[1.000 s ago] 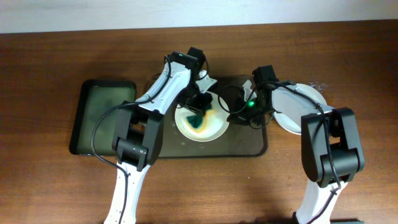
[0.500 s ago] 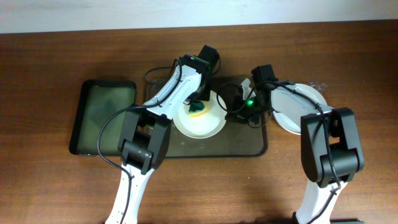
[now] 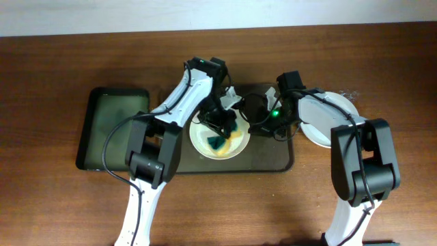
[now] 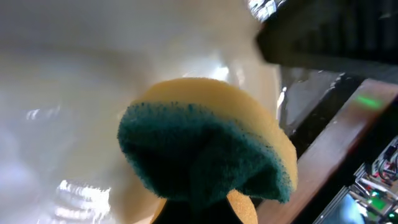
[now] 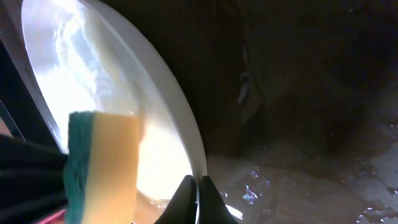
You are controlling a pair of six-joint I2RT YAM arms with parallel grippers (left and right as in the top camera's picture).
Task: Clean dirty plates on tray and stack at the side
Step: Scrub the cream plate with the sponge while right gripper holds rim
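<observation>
Fingers (image 5: 180, 203) of the right gripper (image 5: 195, 186) are closed thinly on the rim of the plate (image 5: 127, 93); we see one tip on each side of the edge. In the overhead view this gripper (image 3: 257, 127) sits at the plate's right edge.

Left gripper (image 3: 220, 121) is over the plate (image 3: 218, 145), clamped on the sponge (image 3: 220, 140). In the left wrist view the sponge (image 4: 205, 155) is squeezed into a fold, yellow foam behind, dark green scouring face toward the camera. Its own fingers are mostly hidden under the sponge. The sponge presses on the creamy, glossy plate surface (image 4: 87, 93). From the right wrist we see the same sponge (image 5: 102, 165) edge-on, green layer to the left, yellow to the right.

Position of the plate: on the left half of the tray (image 3: 273, 161), inside the rim. Yellowish tint across its inside.

Tray floor (image 5: 298, 162) is wet, with droplets and sheen near the right fingertips.

White plate (image 3: 332, 117) rests on the table (image 3: 54, 68) just right of the tray, partly under the right arm; we cannot tell whether it is one or more.

Small tray (image 3: 113, 137) with greenish inside lies just left of the large one.
</observation>
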